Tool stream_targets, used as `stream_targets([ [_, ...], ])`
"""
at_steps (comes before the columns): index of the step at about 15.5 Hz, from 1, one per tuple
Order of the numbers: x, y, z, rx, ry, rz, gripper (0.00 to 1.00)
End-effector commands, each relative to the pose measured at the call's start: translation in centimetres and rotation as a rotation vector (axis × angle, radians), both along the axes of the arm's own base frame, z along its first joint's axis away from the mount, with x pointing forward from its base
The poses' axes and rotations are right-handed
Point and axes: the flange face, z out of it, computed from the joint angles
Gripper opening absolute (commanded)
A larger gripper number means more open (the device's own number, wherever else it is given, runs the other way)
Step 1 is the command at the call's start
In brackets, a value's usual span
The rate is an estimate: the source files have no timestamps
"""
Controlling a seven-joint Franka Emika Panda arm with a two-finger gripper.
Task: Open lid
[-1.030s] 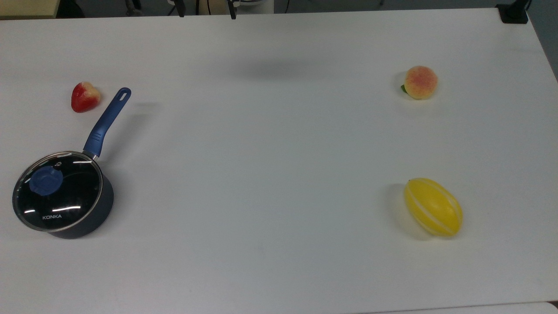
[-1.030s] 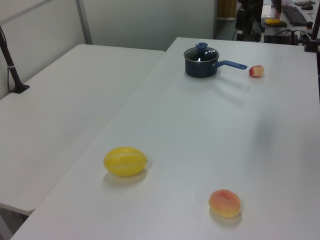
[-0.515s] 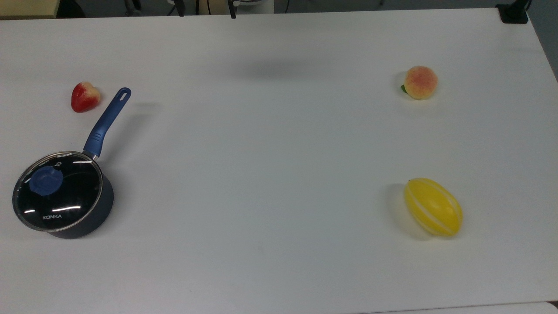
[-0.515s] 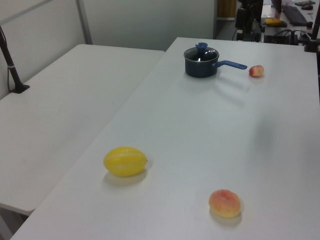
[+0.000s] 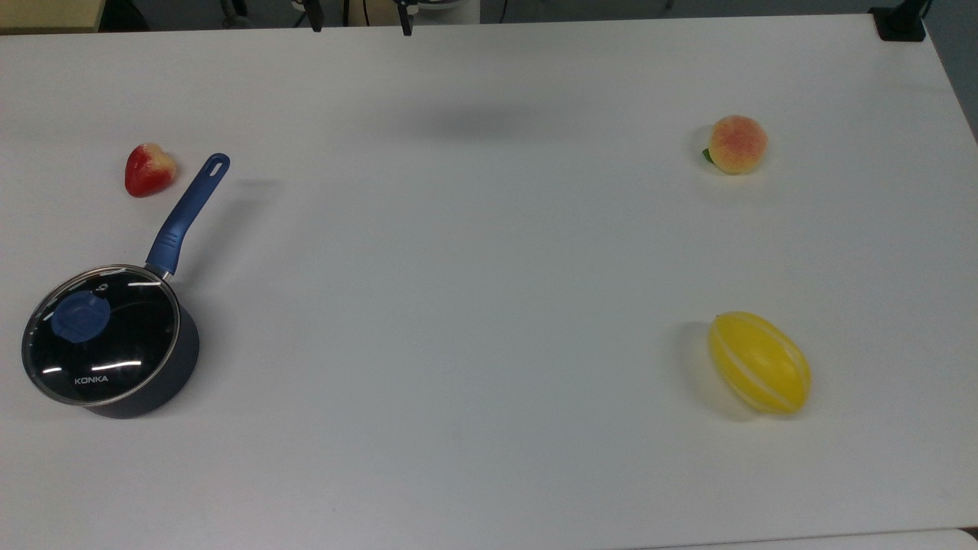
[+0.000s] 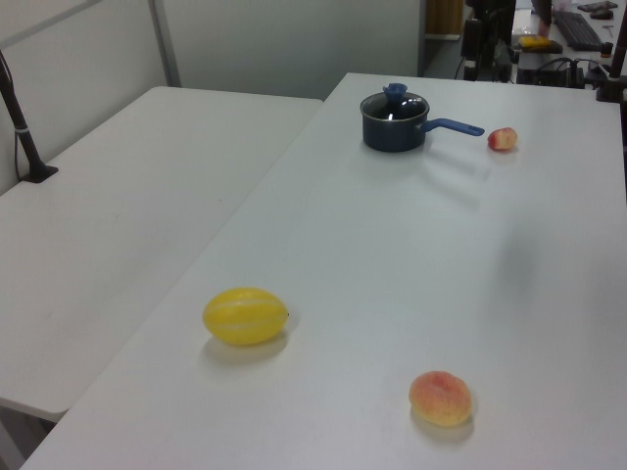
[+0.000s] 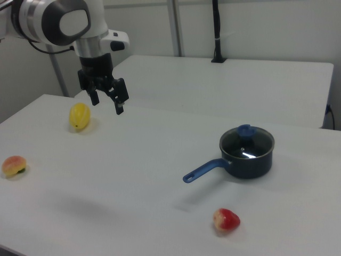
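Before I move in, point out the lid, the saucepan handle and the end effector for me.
lid (image 5: 100, 334): top view, on the clear glass beside the blue knob.
saucepan handle (image 5: 187, 214): top view, midway along the blue grip.
end effector (image 7: 106, 103): right view, midway between its open fingertips.

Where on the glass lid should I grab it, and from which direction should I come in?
Grip the blue knob at the centre of the lid, coming straight down from above. The lid lies flat on the saucepan, its thin metal rim flush with the pot, so the raised knob is probably the only part two fingers can pinch. The gripper hangs open, well away.
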Motion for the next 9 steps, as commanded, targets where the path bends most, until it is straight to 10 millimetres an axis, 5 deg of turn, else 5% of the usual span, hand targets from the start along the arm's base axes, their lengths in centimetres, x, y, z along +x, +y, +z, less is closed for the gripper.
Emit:
stream_targets([
  [1,1.3,-4.1,0.5,0.004,-0.055,-0.059,1.0],
  [9,9.1,-14.3,-1.3,-0.064,-0.158,-0.323,1.0],
])
